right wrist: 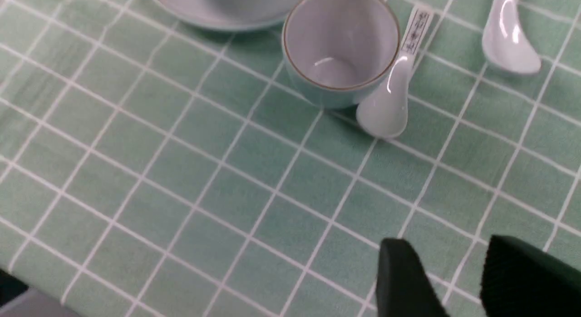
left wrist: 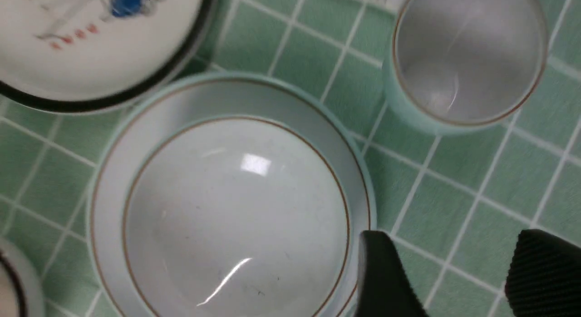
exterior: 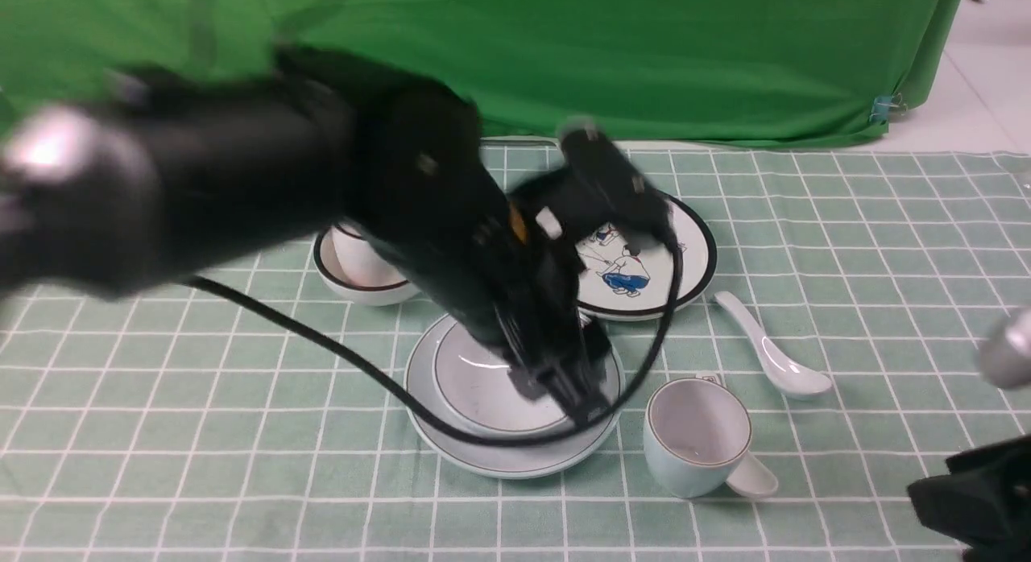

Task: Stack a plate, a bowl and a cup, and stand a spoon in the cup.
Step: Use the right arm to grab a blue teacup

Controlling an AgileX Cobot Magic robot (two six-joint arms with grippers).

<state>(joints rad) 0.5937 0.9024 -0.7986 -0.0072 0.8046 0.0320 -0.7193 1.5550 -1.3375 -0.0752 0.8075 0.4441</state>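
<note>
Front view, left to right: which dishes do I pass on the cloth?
Black-rimmed bowl, then the bowl sitting on the plate, then the cup, then the plain spoon. The cartoon plate overlaps, so it is left out.

left arm (exterior: 242,183) blurred, bowl (exterior: 475,381) partly hidden

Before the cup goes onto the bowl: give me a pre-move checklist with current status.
1. The bowl sits on the plate: ok.
2. The cup is upright and empty: ok.
3. The cup is clear of neighbours: not ok, the printed spoon appears to rest against its side.
4. The left gripper is open and empty: ok.
5. The right gripper is open and empty: ok.
6. The plain spoon lies free on the cloth: ok.
</note>
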